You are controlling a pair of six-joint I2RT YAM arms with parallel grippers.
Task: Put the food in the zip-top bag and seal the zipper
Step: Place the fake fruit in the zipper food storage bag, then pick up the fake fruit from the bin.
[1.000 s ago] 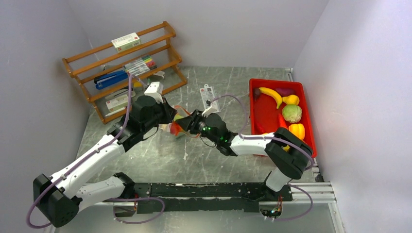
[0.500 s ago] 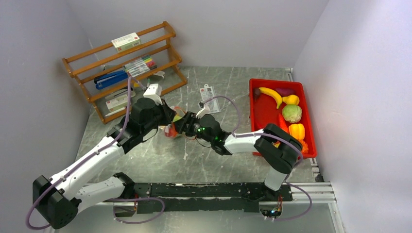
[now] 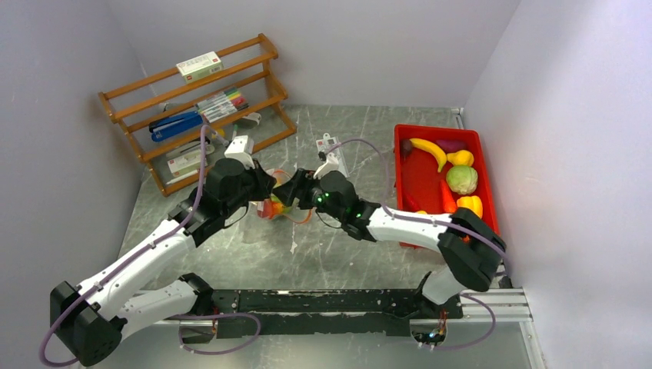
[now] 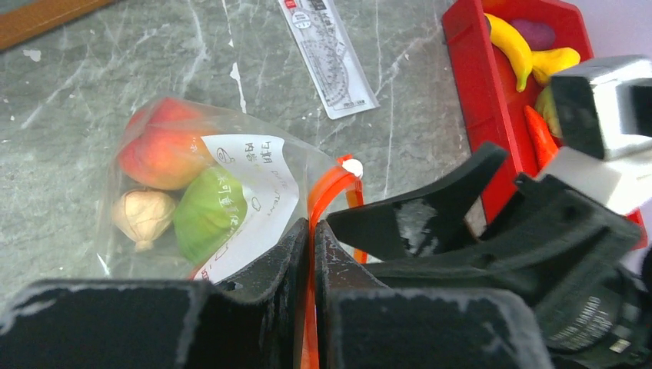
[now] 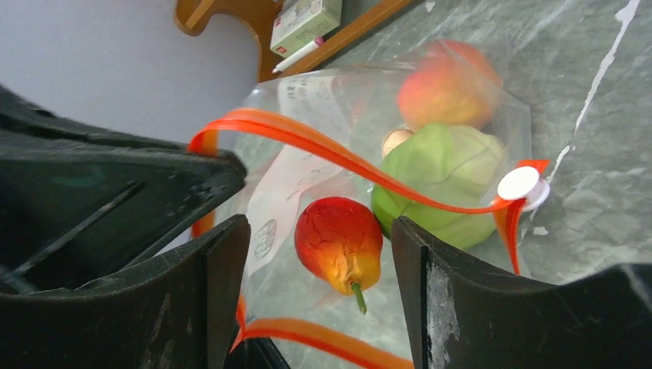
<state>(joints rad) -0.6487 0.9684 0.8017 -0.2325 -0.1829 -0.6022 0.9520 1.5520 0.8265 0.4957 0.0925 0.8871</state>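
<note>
Left gripper (image 4: 312,231) pressed together on the red-orange zipper (image 5: 323,150), holding up the mouth of the zip-top bag (image 4: 254,177). Right gripper (image 5: 319,227) spread at that mouth, with a small red-orange toy fruit (image 5: 338,242) between its fingers, apparently unclamped; green ball (image 5: 438,165) and peach ball (image 5: 442,88) lie just beyond, inside the bag. The film is probably limp and slippery and the toys light, so the stiffer zipper, near its white slider (image 5: 519,184), looks the surest hold.

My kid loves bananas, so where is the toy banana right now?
In the top view, the banana lies at the far end of the red tray on the right side, beside a purple toy.
</note>
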